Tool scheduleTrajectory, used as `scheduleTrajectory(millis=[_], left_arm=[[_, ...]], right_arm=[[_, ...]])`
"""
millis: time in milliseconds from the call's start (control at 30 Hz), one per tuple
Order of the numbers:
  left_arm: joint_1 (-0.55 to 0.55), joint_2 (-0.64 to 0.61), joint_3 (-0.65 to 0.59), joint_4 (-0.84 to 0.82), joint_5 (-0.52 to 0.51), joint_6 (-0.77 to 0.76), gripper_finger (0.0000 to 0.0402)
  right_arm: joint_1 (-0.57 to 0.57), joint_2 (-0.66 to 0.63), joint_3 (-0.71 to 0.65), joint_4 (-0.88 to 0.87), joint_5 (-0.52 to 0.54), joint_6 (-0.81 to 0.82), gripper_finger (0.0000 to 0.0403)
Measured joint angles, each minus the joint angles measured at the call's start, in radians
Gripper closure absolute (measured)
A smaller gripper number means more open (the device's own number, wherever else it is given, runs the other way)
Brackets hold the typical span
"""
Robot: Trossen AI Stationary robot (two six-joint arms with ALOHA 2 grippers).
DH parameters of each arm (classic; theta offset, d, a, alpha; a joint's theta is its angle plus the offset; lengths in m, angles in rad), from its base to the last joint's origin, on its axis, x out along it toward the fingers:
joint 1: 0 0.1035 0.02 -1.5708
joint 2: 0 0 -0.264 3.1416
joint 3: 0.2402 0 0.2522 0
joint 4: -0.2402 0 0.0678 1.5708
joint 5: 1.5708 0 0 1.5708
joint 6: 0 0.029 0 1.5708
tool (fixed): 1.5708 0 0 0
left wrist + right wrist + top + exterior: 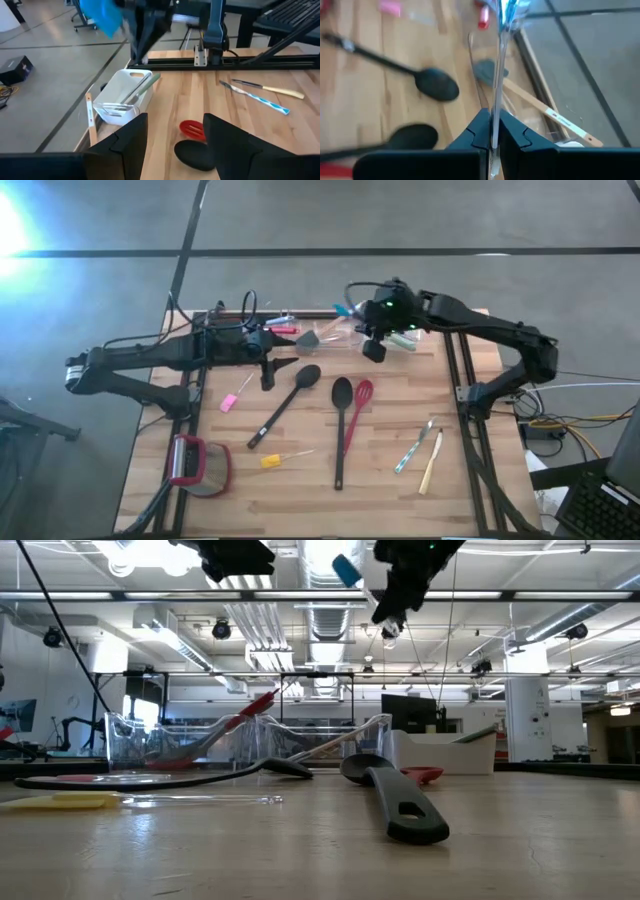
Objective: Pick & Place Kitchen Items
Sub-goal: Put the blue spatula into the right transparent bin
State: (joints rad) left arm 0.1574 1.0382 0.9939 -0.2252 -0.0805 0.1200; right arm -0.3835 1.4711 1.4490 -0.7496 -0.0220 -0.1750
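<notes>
My right gripper (pixel 492 127) hangs high over the table's far side, shut on a thin clear-shafted utensil with a blue end (pixel 345 570). My left gripper (pixel 172 145) is raised over the table's left middle, open, with nothing between its fingers. Lying flat on the wood are two black spoons (pixel 285 405) (pixel 340 430), a red slotted spatula (pixel 357 412), a yellow piece (pixel 272 462), a pink piece (pixel 232 400), and metal and wooden cutlery (pixel 415 450) (pixel 432 462). More utensils lie in a clear tub (pixel 300 330) at the far edge. My right gripper pinches the utensil's thin clear shaft (pixel 495 112) between its two fingers. The shaft runs up from the fingertips, across the way they point. The utensil is lifted clear of the table, and in the low view its blue end (pixel 343 310) stands higher than the gripper.
A white tub (pixel 122 97) with a green-handled utensil stands at the far edge below my right arm. A red-framed round object (pixel 195 465) lies near the front left corner. Black frame rails (pixel 462 390) run along both sides of the table.
</notes>
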Motion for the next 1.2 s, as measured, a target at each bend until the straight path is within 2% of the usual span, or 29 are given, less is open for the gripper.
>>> scheduleTrajectory(millis=[233, 467, 667, 767, 933, 1200], left_arm=[[0.000, -0.012, 0.000, -0.003, 0.000, 0.000, 0.0205], [0.000, -0.016, 0.000, -0.003, 0.000, 0.003, 0.0205], [0.000, -0.020, 0.000, -0.003, 0.000, 0.003, 0.0206], [0.000, -0.025, 0.000, -0.003, 0.001, 0.003, 0.0206], [0.000, -0.032, 0.000, -0.009, 0.001, 0.003, 0.0206], [0.000, -0.033, 0.000, -0.034, 0.001, 0.037, 0.0206]], right_arm=[[-0.007, 0.220, 0.175, -0.128, 0.021, -0.135, 0.0392], [-0.008, 0.450, 0.390, -0.377, 0.248, -0.221, 0.0392], [-0.013, 0.622, 0.561, -0.561, 0.341, -0.270, 0.0392], [-0.013, 0.689, 0.628, -0.606, 0.388, -0.325, 0.0392], [-0.013, 0.768, 0.713, -0.608, 0.397, -0.422, 0.0392], [-0.025, 0.850, 0.808, -0.604, 0.418, -0.490, 0.0392]])
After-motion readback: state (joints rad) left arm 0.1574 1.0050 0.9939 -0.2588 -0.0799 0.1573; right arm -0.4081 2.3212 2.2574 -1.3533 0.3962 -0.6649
